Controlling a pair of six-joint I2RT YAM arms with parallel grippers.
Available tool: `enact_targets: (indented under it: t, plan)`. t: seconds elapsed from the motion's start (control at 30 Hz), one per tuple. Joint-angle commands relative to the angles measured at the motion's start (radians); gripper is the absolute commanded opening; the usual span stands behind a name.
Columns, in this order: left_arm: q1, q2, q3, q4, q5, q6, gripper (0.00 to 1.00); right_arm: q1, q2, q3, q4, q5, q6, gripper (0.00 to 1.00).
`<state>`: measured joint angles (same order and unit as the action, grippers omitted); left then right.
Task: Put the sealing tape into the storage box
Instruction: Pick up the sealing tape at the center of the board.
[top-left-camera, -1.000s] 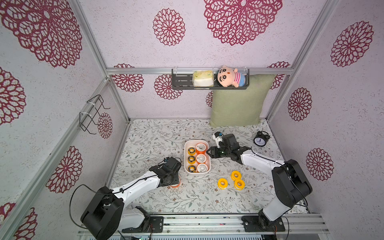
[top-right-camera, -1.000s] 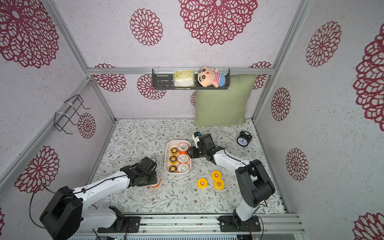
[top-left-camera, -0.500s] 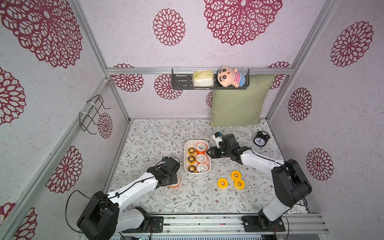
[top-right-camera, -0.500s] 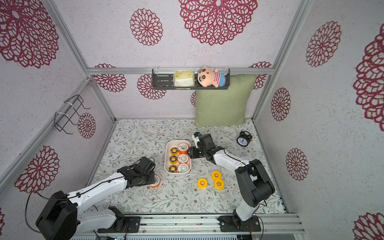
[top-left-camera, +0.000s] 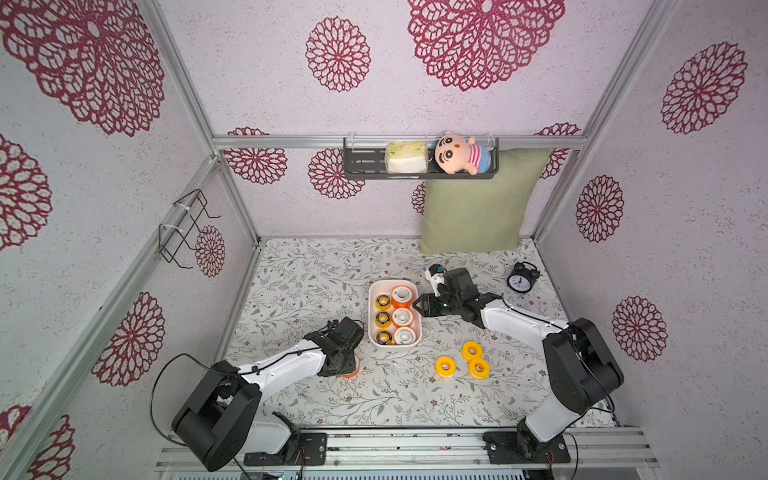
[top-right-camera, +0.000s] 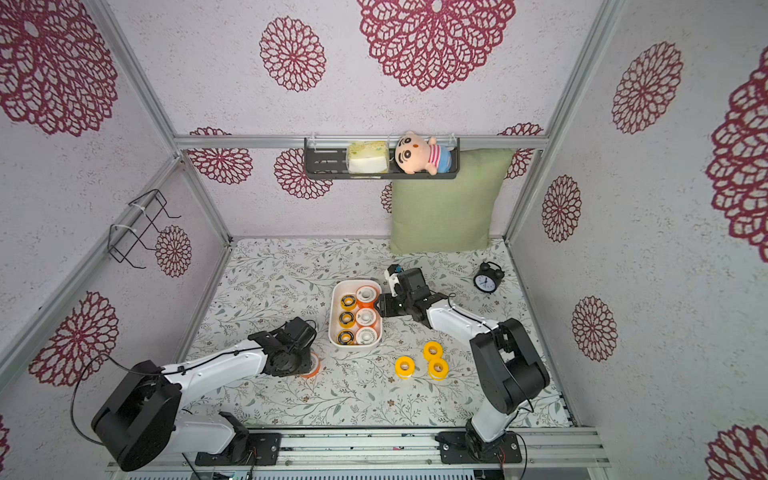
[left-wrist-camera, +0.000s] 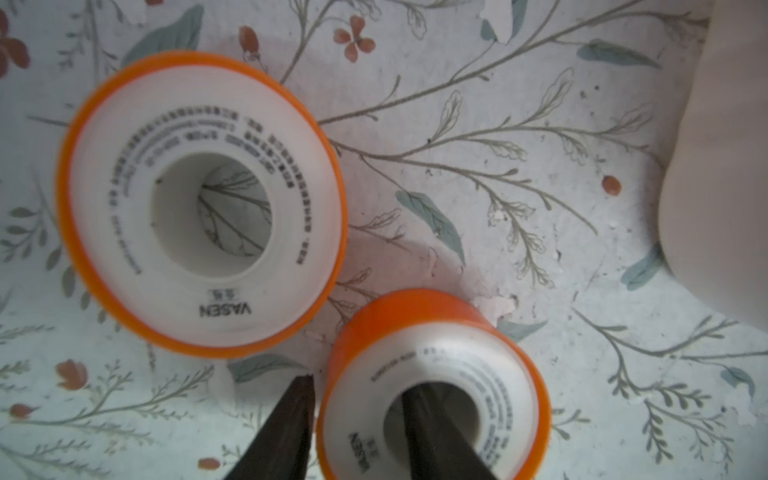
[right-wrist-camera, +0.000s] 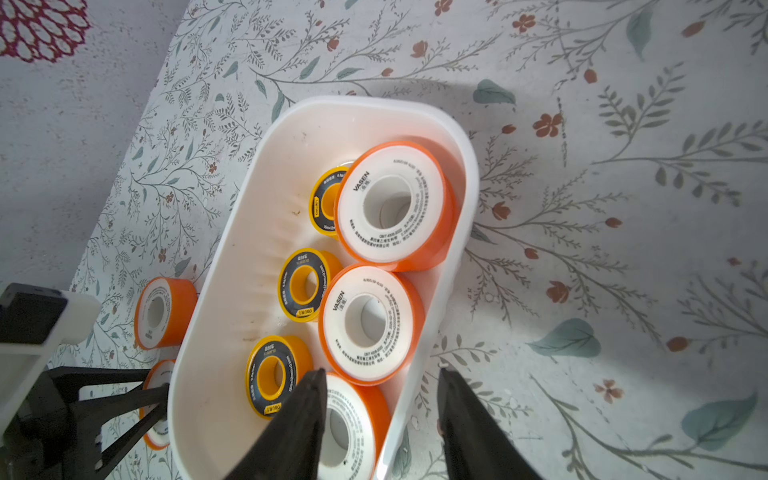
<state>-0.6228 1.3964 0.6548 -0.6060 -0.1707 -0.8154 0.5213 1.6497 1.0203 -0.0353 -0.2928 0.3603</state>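
We are sitting about halfway: six tape spools (right-wrist-camera: 386, 203) filling the white plastic tub (right-wrist-camera: 232, 257); left claw (left-wrist-camera: 357, 384) straddling an orange-rimmed spool (left-wrist-camera: 436, 365), grip unclear; right claw (right-wrist-camera: 380, 370) released.

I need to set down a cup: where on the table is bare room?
Bare: between the storage box, the left wall and the back wall; also the near strip between the yellow rolls and the rail. Crowded: around the box, with the left claw and right claw beside it.
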Motion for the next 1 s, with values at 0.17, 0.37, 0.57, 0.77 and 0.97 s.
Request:
enact_targets:
  t: [0.17, 0.37, 0.57, 0.77, 0.97]
  plan:
    - [-0.003, 0.041, 0.040, 0.021, -0.006, 0.018, 0.23, -0.001, 0.028, 0.027, -0.022, 0.007, 0.011, 0.48]
    - [-0.014, -0.027, 0.109, -0.078, -0.060, 0.036, 0.18, -0.001, 0.054, 0.042, -0.033, 0.024, 0.013, 0.42]
    - [-0.015, -0.108, 0.206, -0.109, -0.071, 0.086, 0.18, -0.001, 0.080, 0.057, -0.021, 0.008, 0.025, 0.32]
    - [-0.014, -0.021, 0.360, -0.116, -0.062, 0.178, 0.18, -0.001, 0.088, 0.061, -0.010, 0.019, 0.052, 0.21]
    - [-0.014, 0.162, 0.550, -0.107, 0.000, 0.267, 0.18, -0.002, 0.108, 0.061, -0.004, 0.013, 0.061, 0.19]
